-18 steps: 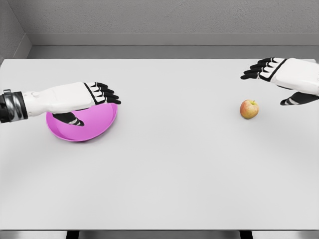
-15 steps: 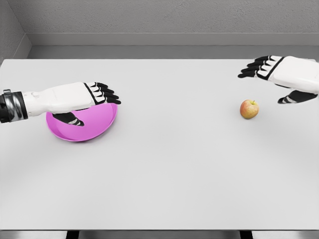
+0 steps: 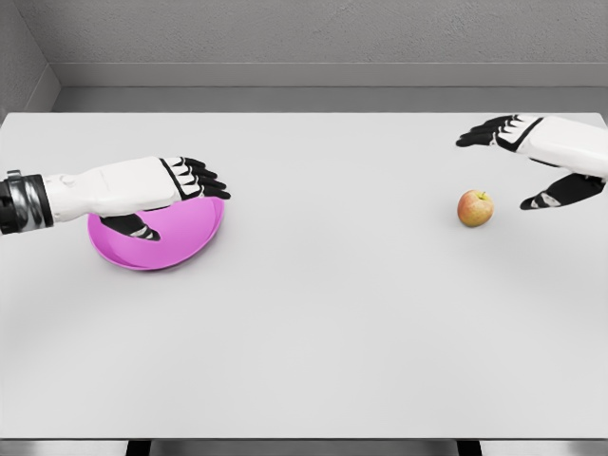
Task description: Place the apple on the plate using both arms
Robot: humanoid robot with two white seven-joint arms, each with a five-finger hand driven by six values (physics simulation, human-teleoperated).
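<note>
A red-yellow apple (image 3: 475,208) rests on the white table (image 3: 323,313) at the right. My right hand (image 3: 518,157) hovers above and to the right of it, fingers close together and thumb pointing down beside the fruit, holding nothing. A magenta plate (image 3: 161,236) lies at the left. My left hand (image 3: 185,185) floats over the plate's far rim, fingers extended and relaxed, empty, hiding part of the plate.
The table's far edge meets a grey wall. Its near edge runs along the bottom of the view, with two dark legs showing below.
My right hand has tilted and widened the gap between thumb and fingers, its thumb dropping closer to the apple. The left hand, plate and apple have not moved.
</note>
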